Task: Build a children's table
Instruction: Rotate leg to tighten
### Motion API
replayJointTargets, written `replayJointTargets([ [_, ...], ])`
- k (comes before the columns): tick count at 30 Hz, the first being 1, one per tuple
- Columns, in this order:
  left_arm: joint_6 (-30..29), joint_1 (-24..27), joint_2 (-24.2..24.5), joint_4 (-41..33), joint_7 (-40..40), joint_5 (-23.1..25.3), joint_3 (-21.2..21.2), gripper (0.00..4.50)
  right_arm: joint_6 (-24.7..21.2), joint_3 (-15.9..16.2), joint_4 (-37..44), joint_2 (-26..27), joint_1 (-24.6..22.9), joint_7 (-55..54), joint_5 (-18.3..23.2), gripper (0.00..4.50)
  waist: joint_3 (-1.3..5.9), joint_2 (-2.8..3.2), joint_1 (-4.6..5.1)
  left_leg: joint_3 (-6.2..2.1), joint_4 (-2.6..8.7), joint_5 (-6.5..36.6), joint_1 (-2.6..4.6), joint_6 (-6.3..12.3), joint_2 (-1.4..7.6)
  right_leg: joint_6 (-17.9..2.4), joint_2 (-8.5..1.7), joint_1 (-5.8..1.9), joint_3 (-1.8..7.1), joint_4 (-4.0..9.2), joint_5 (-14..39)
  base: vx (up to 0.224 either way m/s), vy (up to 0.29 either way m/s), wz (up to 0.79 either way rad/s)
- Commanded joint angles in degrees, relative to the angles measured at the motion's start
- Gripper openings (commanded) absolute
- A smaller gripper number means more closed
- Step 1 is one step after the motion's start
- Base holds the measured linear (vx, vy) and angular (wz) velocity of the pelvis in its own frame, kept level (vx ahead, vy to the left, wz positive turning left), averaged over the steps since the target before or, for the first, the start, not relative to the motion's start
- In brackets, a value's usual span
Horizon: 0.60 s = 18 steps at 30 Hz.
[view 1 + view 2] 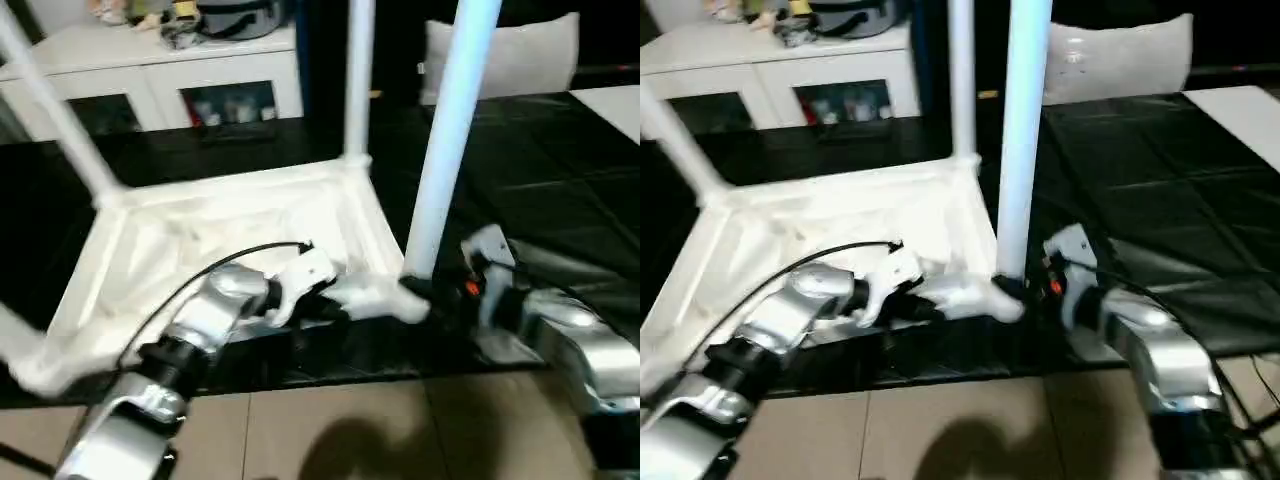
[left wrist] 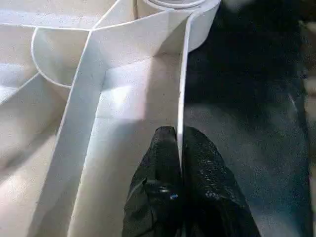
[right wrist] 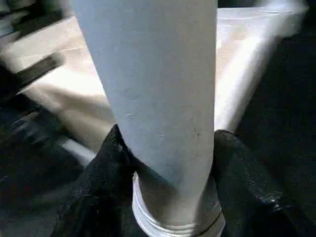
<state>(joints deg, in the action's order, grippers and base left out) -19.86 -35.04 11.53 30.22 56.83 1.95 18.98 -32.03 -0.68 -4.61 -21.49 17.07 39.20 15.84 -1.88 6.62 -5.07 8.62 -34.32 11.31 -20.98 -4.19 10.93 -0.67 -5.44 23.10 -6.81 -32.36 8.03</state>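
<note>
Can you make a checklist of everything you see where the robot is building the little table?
Surface: black mat over a tan tiled floor.
Job's things: white tabletop lies upside down, ribs up; two legs stand upright at the far corners; another leg stands at the near right corner.
Clutter: nothing seen on the mat.
Claws: left claw pinches the tabletop's rim near the corner socket; right claw is closed around the bottom of the near leg.
Cables: a black cable runs along the left forearm.
Surroundings: white cabinet with glass doors behind, with things on top; a white cushion at the back right.
</note>
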Motion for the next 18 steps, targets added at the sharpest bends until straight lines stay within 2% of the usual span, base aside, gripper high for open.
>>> replayJointTargets([
  [1, -2.78, -2.21, -4.16, -0.13, -8.85, -1.52, -3.00, 0.00, -3.84, 1.21, -1.49, 5.98, 1.97, -8.44, -0.54, 2.02, 3.36, -1.79, 0.42, -0.03, 3.99, 10.00, -0.40, 3.14, 0.71, -4.84, -2.84, -3.49, 1.64, 4.65, 26.87, 0.000, 0.000, 0.00],
  [4, -2.21, -2.17, -4.50, 0.10, -9.33, -0.94, -2.62, 0.00, -2.30, 1.45, -1.77, 6.80, 1.89, -8.92, -0.79, 2.02, 3.53, -1.78, 0.85, 0.13, 3.76, 9.56, -0.23, 3.91, 0.50, -4.07, -2.86, -3.20, 1.68, 5.02, 26.89, 0.000, 0.000, 0.00],
  [6, -0.99, -1.77, -3.86, -0.33, -8.45, 0.09, -1.65, 0.00, -1.27, 1.70, -1.54, 7.41, 1.45, -8.57, -0.33, 2.68, 3.57, -1.66, 1.01, 0.12, 3.75, 9.03, -0.35, 4.67, 0.53, -4.12, -2.82, -3.28, 1.69, 4.95, 25.83, 0.000, 0.000, 0.00],
  [10, -0.13, -1.28, -2.75, -1.07, -7.64, 0.96, -1.15, 0.00, -1.65, 1.37, -0.23, 7.28, 0.70, -7.85, -0.18, 2.88, 3.63, -1.33, 1.23, -0.05, 3.84, 8.41, -0.40, 5.23, 0.84, -4.95, -2.81, -3.36, 1.75, 4.60, 23.61, 0.000, 0.000, 0.00],
  [11, -0.29, -1.17, -2.58, -1.22, -7.55, 0.98, -1.21, 0.00, -1.69, 1.28, -0.04, 6.88, 0.49, -7.72, -0.42, 3.10, 3.61, -1.32, 1.25, -0.06, 3.86, 8.56, -0.37, 5.17, 0.90, -5.05, -2.81, -3.35, 1.77, 4.60, 23.44, 0.000, 0.000, 0.00],
  [14, -0.58, -1.09, -2.32, -1.36, -7.78, 1.03, -1.03, 0.00, -1.87, 1.03, 0.02, 6.18, 0.22, -7.76, -1.10, 3.22, 3.53, -1.40, 1.25, -0.03, 3.91, 9.15, -0.41, 5.07, 0.85, -5.27, -2.84, -3.43, 1.80, 4.62, 23.76, 0.000, 0.000, 0.00],
  [15, -0.56, -1.10, -2.22, -1.31, -7.94, 1.09, -0.89, 0.00, -1.73, 1.21, -0.01, 5.77, 0.11, -7.54, -1.25, 3.47, 3.53, -1.42, 1.23, -0.04, 3.92, 9.20, -0.36, 4.95, 0.87, -5.20, -2.85, -3.44, 1.81, 4.62, 23.97, 0.000, 0.000, 0.00],
  [18, 0.61, -1.01, -1.41, -1.02, -7.02, 1.30, -0.24, 0.00, -0.96, 1.45, 0.24, 2.82, -0.60, -4.03, -0.82, 3.64, 3.54, -1.52, 1.16, 0.00, 3.86, 9.33, -0.43, 5.21, 0.84, -5.06, -2.87, -3.52, 1.84, 4.62, 24.11, 0.000, 0.000, 0.00],
])
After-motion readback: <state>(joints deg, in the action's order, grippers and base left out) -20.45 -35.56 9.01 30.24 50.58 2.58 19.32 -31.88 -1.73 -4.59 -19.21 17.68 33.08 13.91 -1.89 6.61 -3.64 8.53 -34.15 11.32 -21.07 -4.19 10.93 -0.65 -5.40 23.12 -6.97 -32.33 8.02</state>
